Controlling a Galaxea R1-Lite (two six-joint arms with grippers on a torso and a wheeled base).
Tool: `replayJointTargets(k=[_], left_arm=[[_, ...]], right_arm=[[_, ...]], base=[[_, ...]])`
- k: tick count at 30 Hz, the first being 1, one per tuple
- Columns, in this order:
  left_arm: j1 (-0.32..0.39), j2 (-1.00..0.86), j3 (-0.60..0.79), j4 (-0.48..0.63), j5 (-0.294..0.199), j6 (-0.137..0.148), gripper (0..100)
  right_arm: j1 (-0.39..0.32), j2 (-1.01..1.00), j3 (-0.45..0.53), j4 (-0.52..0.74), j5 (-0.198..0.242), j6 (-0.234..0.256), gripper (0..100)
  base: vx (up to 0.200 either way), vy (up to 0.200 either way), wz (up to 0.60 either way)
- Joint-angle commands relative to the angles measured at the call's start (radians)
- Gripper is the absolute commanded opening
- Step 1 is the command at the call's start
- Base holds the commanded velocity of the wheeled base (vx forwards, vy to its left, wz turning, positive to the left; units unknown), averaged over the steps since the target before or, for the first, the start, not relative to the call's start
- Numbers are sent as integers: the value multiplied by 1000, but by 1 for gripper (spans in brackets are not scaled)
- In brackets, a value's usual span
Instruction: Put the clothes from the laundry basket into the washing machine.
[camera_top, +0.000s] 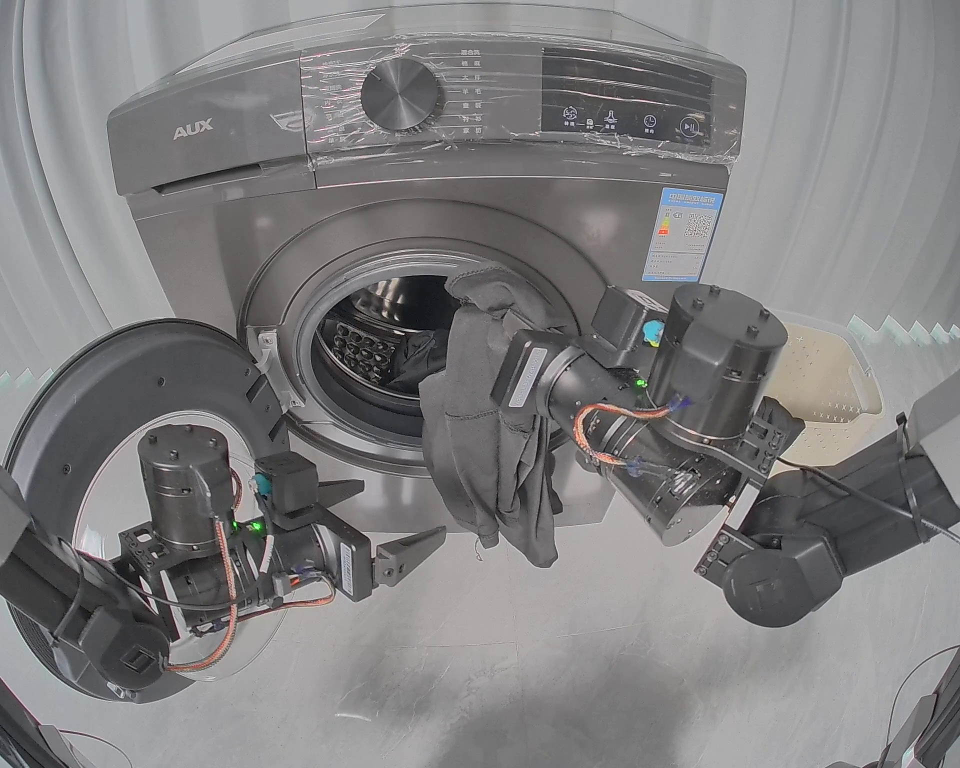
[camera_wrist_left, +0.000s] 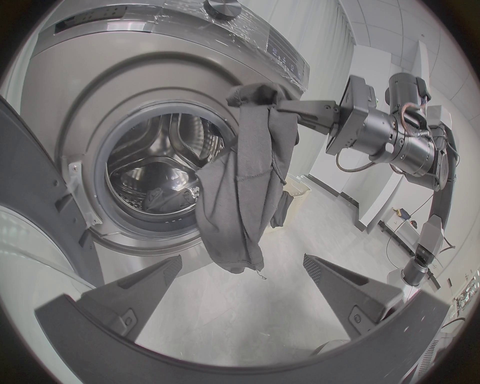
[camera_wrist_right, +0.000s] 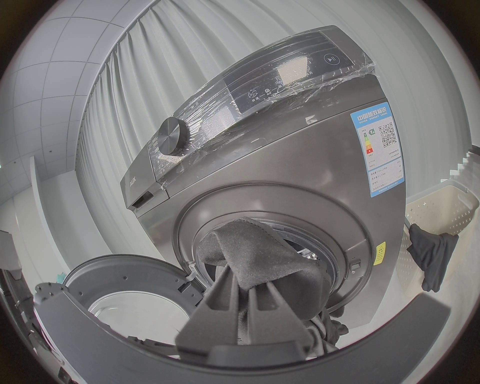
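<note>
A dark grey garment (camera_top: 487, 440) hangs in front of the washing machine's (camera_top: 420, 210) open drum mouth, its top at the right side of the opening and its lower end dangling below the door ring. My right gripper (camera_top: 500, 345) is shut on the garment's (camera_wrist_right: 265, 260) upper part, the cloth bunched over its fingers (camera_wrist_right: 225, 310). Another dark cloth (camera_wrist_left: 160, 197) lies inside the drum. My left gripper (camera_top: 385, 525) stands open low down and to the left of the hanging garment (camera_wrist_left: 240, 190), apart from it and holding nothing.
The round door (camera_top: 120, 400) is swung open to the left, right behind my left arm. A cream laundry basket (camera_top: 830, 385) stands on the floor to the machine's right, with a dark cloth (camera_wrist_right: 430, 255) draped over its rim. Bare floor lies in front.
</note>
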Motion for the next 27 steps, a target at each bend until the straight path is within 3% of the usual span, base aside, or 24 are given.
replayJointTargets(k=[1,8,13,27], left_arm=[[-30,79,-4,-37,4,-8,100],[-40,167,-36,-98,7,-14,100],[-46,228,-70,-149,13,-40,100],[-45,372,-140,-270,27,-59,100]], right_arm=[[2,1,0,-1,-2,0,0],[6,1,0,-3,-8,0,0],[12,1,0,-5,-23,-1,0],[15,3,3,-9,-23,0,0]], base=[[0,0,0],[0,0,0],[0,0,0],[0,0,0]])
